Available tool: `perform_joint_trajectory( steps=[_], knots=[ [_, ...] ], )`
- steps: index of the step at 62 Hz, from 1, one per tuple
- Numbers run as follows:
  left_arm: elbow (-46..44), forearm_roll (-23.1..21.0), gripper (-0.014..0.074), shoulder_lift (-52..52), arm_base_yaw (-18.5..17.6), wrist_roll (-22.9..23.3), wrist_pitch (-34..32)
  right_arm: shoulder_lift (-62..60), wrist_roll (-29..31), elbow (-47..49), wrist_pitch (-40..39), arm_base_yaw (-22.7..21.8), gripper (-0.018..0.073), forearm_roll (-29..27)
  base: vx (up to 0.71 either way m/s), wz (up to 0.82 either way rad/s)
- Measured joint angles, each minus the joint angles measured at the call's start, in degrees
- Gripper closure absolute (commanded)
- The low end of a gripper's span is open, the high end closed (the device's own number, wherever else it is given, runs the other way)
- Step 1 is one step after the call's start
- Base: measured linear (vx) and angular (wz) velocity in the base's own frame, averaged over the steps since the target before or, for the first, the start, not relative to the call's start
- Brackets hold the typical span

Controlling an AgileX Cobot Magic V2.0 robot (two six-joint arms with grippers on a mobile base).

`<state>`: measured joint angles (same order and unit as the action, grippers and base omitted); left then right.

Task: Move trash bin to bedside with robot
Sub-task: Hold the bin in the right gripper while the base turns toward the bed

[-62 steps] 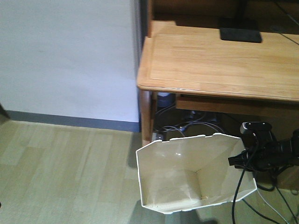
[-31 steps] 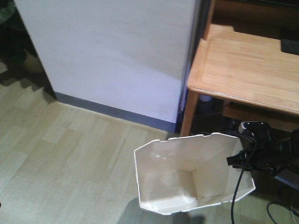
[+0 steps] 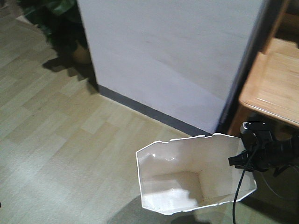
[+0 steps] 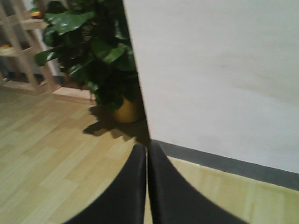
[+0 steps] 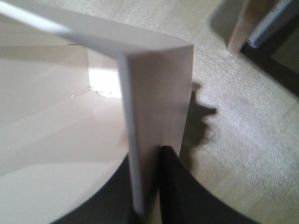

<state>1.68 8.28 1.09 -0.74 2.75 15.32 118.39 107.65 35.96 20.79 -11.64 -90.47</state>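
Observation:
The white trash bin point(image 3: 180, 163) fills the lower middle of the front view, its cream inside showing and nothing in it. My right gripper point(image 3: 235, 161) is shut on the bin's right rim, with a black cable trailing down. In the right wrist view the bin wall point(image 5: 156, 88) stands pinched between the two black fingers of the right gripper point(image 5: 148, 186), one inside and one outside. My left gripper point(image 4: 146, 156) is shut with nothing in it, above bare floor. The bedside is out of view.
A white wall point(image 3: 177, 56) with a dark baseboard point(image 3: 154, 114) stands straight ahead. A wooden desk point(image 3: 275, 88) is at the right edge. A potted plant point(image 4: 100, 56) and a wooden shelf point(image 4: 21, 46) stand to the left. Light wood floor point(image 3: 56, 130) stretches left.
The view has swung left: the desk slid to the right edge, and the wall corner and plant came into view. The bin has stayed in my right gripper.

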Motion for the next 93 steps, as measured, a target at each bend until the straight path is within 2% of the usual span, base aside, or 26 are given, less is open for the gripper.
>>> perform_joint_trajectory(
  steps=[93],
  knots=[
    [0.0, 0.0, 0.0602, 0.0, 0.0, 0.0, 0.0, 0.0, 0.0, 0.0, 0.6, 0.0, 0.057, 0.0, 0.12, 0.5]
  ],
)
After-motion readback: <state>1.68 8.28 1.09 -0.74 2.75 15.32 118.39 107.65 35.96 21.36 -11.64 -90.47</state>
